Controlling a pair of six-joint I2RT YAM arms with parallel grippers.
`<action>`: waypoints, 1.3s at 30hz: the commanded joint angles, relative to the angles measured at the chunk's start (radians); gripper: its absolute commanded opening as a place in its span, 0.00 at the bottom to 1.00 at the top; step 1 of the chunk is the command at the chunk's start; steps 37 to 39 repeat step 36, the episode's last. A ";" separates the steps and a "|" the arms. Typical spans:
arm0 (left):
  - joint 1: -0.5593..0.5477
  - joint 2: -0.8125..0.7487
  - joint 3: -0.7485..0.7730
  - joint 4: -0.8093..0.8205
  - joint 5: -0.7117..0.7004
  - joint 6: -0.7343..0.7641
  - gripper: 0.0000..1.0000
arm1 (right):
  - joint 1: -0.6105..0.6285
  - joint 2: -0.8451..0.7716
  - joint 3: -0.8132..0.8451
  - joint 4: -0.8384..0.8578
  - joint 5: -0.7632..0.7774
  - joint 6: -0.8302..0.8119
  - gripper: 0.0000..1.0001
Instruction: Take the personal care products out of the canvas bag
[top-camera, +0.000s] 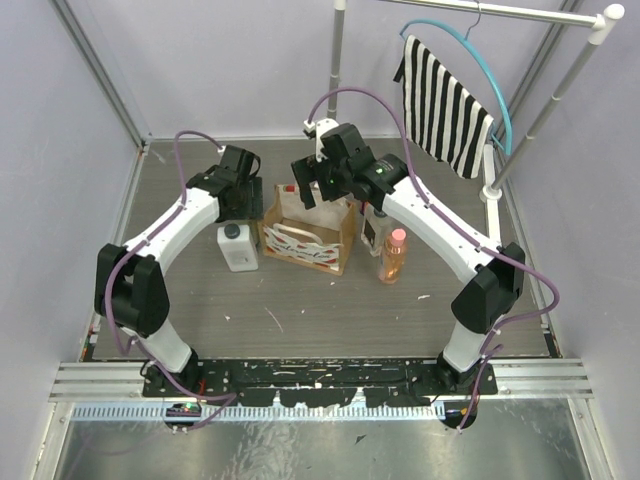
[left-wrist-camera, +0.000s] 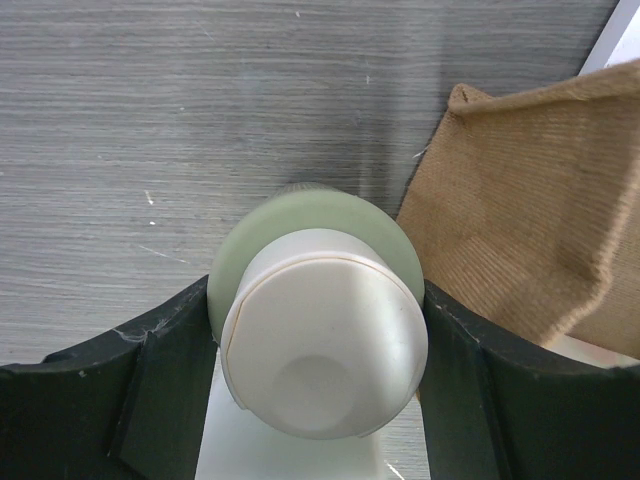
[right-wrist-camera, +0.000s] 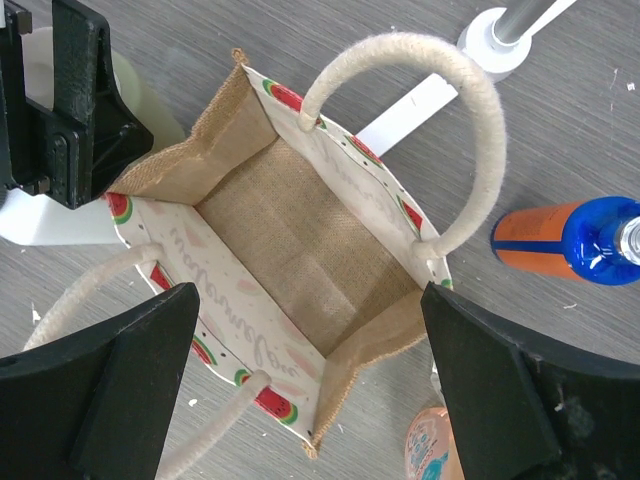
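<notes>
The canvas bag (top-camera: 305, 238) stands upright at mid-table; in the right wrist view its inside (right-wrist-camera: 300, 240) looks empty. My left gripper (top-camera: 238, 195) is just left of the bag, shut on a pale green bottle with a white cap (left-wrist-camera: 318, 335), low over the table. My right gripper (top-camera: 322, 190) hovers open above the bag's mouth (right-wrist-camera: 310, 385). A white squarish bottle with a black cap (top-camera: 237, 247) stands left of the bag. To the right stand an orange bottle with a pink cap (top-camera: 393, 255), a dark-labelled bottle (top-camera: 375, 228) and a blue-capped orange bottle (right-wrist-camera: 570, 240).
A black-and-white striped cloth (top-camera: 445, 100) hangs from a rack at the back right. One of the rack's pole bases (top-camera: 490, 190) stands right of the bottles; the other, behind the bag, shows in the right wrist view (right-wrist-camera: 497, 35). Walls close the table on the left and behind.
</notes>
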 joint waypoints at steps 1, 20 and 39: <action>0.002 0.001 0.008 0.075 0.020 -0.031 0.53 | -0.001 -0.053 -0.041 0.041 0.036 0.007 1.00; -0.002 -0.142 0.088 -0.123 0.007 -0.061 0.99 | -0.053 -0.223 -0.140 0.102 0.212 0.046 1.00; -0.042 -0.407 0.172 -0.325 0.095 -0.081 0.99 | -0.135 -0.451 -0.363 0.289 0.246 0.026 1.00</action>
